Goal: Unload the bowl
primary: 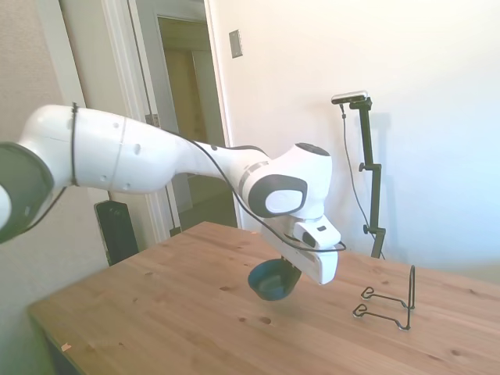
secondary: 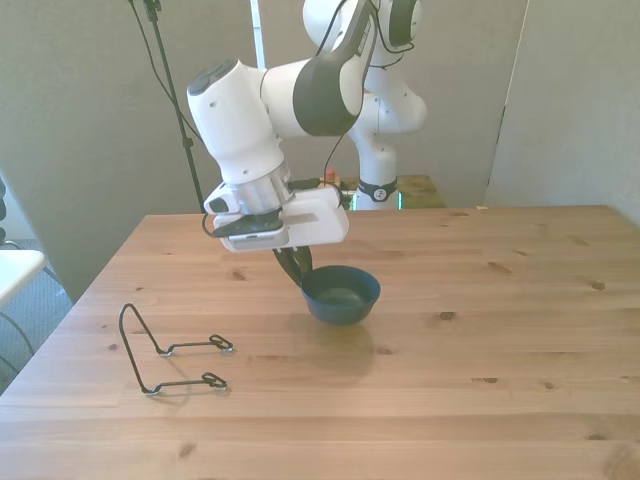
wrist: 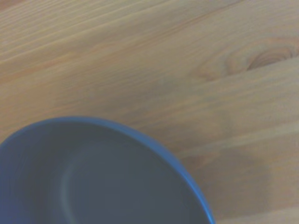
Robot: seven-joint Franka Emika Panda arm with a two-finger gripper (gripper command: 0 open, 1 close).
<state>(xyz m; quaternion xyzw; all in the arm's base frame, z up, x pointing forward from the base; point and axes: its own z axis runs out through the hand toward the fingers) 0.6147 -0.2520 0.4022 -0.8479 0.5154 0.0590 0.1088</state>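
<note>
The small blue bowl (secondary: 341, 294) hangs upright a little above the wooden table (secondary: 500, 330), near its middle, and casts a shadow beneath it. My gripper (secondary: 298, 272) reaches down from the white wrist and is shut on the bowl's rim on the front view's left. From the side, the bowl (primary: 273, 281) sits right under the wrist, with the gripper (primary: 291, 268) at its rim. The wrist view shows the bowl's (wrist: 93, 177) dark teal inside, empty, with bare wood grain beyond.
A thin black wire stand (secondary: 165, 352) rests on the table at the front view's left, apart from the bowl; the side view shows the same wire stand (primary: 391, 301) past the wrist. A doorway lies behind the arm in the side view.
</note>
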